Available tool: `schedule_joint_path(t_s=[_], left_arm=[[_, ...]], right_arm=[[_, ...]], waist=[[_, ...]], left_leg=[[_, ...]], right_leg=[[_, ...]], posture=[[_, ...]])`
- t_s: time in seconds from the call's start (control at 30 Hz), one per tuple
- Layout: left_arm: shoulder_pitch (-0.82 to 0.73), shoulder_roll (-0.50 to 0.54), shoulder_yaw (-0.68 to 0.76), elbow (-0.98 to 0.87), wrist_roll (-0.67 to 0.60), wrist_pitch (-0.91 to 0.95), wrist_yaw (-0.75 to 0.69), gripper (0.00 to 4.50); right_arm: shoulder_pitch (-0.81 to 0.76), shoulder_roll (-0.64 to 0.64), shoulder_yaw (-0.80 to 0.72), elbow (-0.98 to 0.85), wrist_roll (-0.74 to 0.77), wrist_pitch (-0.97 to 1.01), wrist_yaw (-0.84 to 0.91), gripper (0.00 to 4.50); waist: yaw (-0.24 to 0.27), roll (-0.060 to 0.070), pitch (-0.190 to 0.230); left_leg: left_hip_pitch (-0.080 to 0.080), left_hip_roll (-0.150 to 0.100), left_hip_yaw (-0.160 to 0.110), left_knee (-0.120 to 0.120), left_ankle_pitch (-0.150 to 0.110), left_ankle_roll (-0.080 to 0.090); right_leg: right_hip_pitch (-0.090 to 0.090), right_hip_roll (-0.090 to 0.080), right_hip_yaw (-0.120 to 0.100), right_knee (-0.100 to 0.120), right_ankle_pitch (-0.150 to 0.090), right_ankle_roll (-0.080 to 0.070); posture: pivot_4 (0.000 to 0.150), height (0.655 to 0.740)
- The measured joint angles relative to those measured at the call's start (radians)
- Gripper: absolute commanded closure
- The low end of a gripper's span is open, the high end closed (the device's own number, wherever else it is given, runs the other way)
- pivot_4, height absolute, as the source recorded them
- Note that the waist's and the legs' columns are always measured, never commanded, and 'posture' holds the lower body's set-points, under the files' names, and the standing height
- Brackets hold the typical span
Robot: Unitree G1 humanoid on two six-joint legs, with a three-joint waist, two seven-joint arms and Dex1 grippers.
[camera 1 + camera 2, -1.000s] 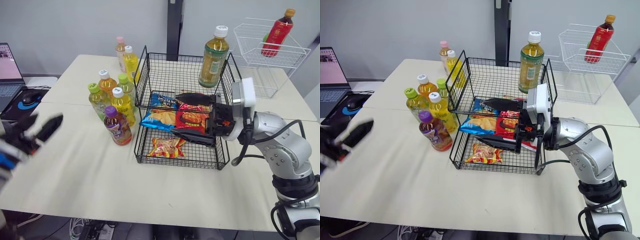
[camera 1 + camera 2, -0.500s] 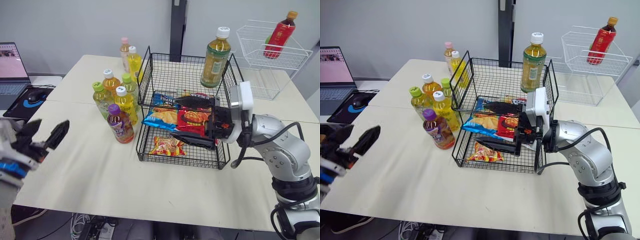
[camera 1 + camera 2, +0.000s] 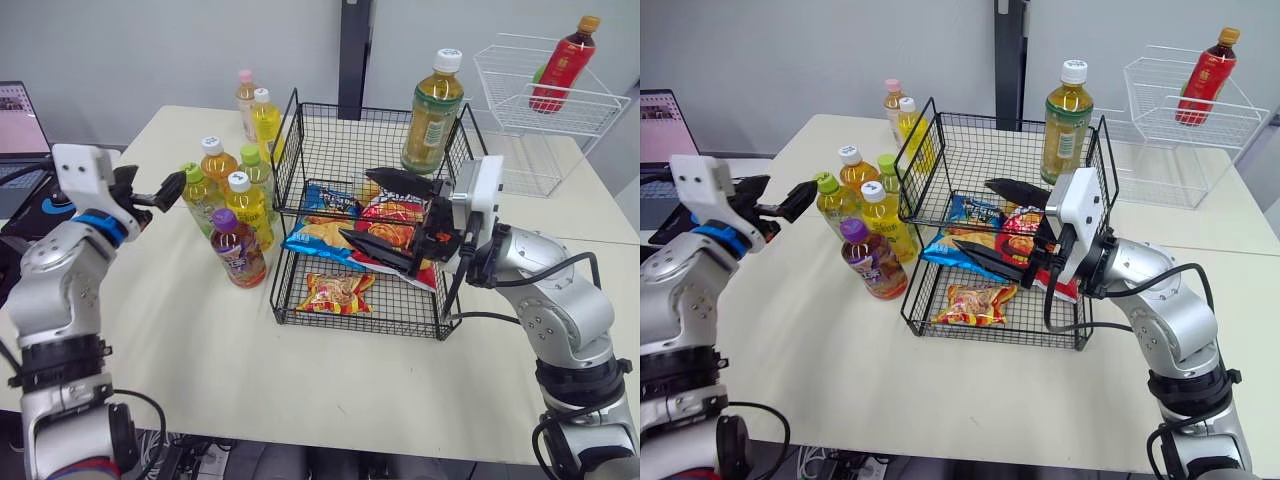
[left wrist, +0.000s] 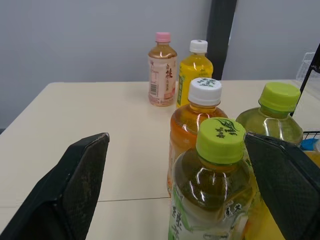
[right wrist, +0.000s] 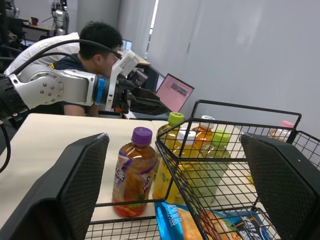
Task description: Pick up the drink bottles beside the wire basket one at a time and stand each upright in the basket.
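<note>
Several drink bottles stand left of the black two-tier wire basket [image 3: 283,160]: a purple-capped one [image 3: 237,248], a yellow one [image 3: 246,205], a green-capped one [image 3: 198,192] and others behind. One tea bottle [image 3: 431,100] stands upright on the basket's top tier at the back right. My left gripper [image 3: 155,185] is open just left of the green-capped bottle [image 4: 217,185], which sits between its fingers [image 4: 75,190] in the left wrist view, apart from them. My right gripper [image 3: 357,204] is open over the snack packs inside the basket, holding nothing.
Snack packs [image 3: 335,235] lie on the basket's lower tiers. A white wire basket [image 3: 500,90] with a red bottle [image 3: 553,75] stands at the back right. A laptop [image 3: 18,115] sits off the left table edge. A person [image 5: 95,50] is behind it.
My left arm has swung in from the lower left to the bottle cluster, gripper still open. The right gripper has shifted and tilted slightly over the snacks.
</note>
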Motion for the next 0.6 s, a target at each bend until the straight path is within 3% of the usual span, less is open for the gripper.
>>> schedule_joint_path(t_s=[0.3,0.4,0.6], left_arm=[[-0.128,-0.037,-0.106,0.181,0.063,-0.100,-0.062,0.01],[-0.145,-0.036,-0.114,0.215,0.080,-0.126,-0.072,0.57],[-0.147,-0.034,-0.127,0.262,0.107,-0.146,-0.093,2.35]], right_arm=[[0.026,-0.008,0.000,-0.047,0.002,0.025,-0.017,0.00],[0.032,-0.009,0.000,-0.056,0.002,0.033,-0.024,0.00],[0.040,-0.016,-0.001,-0.074,0.002,0.039,-0.036,0.00]], waist=[[-0.003,0.000,0.000],[-0.007,0.000,0.000],[-0.011,0.000,0.000]], left_leg=[[0.000,0.000,0.000,0.000,0.001,-0.001],[0.000,0.000,0.000,0.000,0.001,-0.001],[0.000,0.000,0.000,0.000,0.001,-0.001]], right_leg=[[0.000,0.000,0.000,0.000,0.000,0.000],[0.000,0.000,0.000,0.000,0.000,0.000],[0.000,0.000,0.000,0.000,0.000,0.000]], posture=[[0.150,0.7400],[0.150,0.7400],[0.150,0.7400]])
